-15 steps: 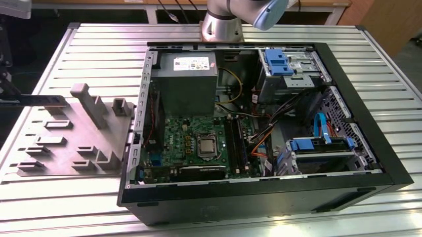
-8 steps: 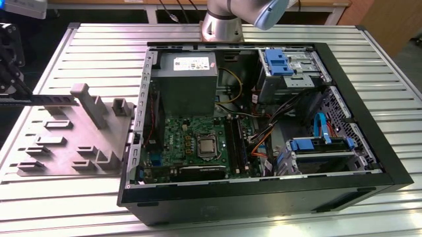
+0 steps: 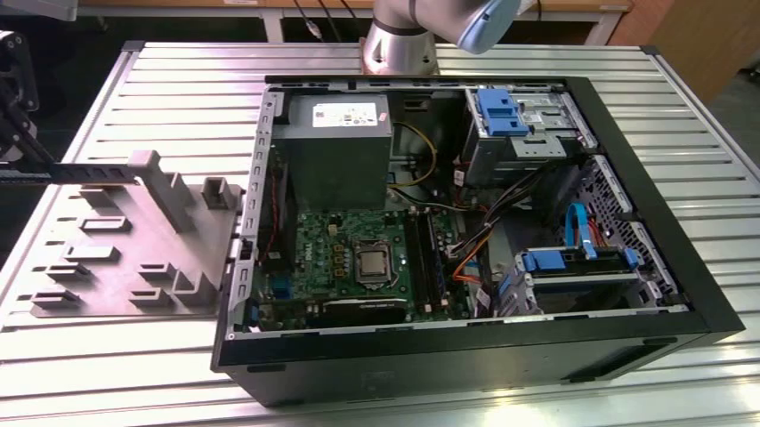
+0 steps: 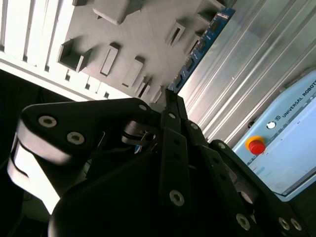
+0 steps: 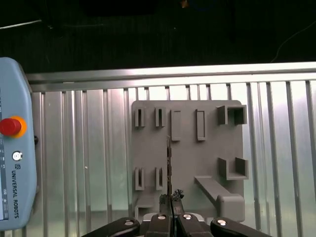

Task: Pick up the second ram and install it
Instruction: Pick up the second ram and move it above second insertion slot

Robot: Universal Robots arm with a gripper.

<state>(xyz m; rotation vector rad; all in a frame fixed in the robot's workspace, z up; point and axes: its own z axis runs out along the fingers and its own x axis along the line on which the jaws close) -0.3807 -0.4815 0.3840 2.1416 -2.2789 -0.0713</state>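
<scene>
My gripper (image 5: 171,210) is shut on the second ram (image 5: 169,163), a thin stick seen edge-on above the grey holder plate (image 5: 197,153). In the second wrist view the ram (image 4: 197,49) shows as a blue strip with dark chips, sticking out from between the shut fingers of the gripper (image 4: 170,106). In the exterior view the gripper (image 3: 36,160) is at the far left edge, holding the ram (image 3: 30,176) level beside the holder plate (image 3: 131,240). It is well away from the green board (image 3: 356,267) and its long black slots (image 3: 422,253).
The open computer case (image 3: 475,347) lies on the slatted metal table, with the power supply (image 3: 338,133) at the back and blue drive brackets (image 3: 570,260) at the exterior view's right. The arm's base (image 3: 398,44) stands behind the case. A pendant (image 5: 15,163) with a red button lies beside the holder plate.
</scene>
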